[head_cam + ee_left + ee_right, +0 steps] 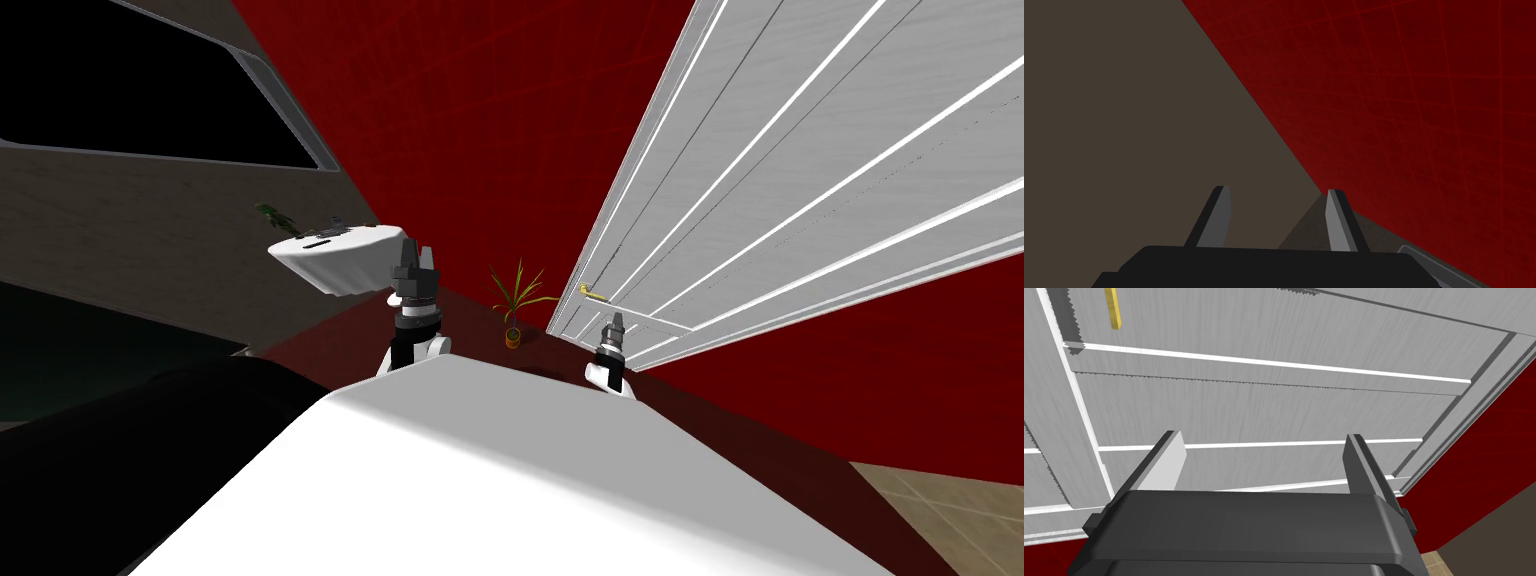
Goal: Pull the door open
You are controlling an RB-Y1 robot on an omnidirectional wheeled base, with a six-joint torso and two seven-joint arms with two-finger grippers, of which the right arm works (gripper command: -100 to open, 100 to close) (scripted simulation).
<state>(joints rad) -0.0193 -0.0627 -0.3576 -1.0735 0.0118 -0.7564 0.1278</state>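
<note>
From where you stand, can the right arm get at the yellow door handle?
Probably yes. The right gripper is open and faces the white door, with nothing between them. The yellow handle sits off to one side of it, so the hand would need to shift across first.

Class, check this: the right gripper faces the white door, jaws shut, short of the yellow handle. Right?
No: the jaws are open, as the right wrist view shows. The right gripper does face the door, short of the handle.
</note>
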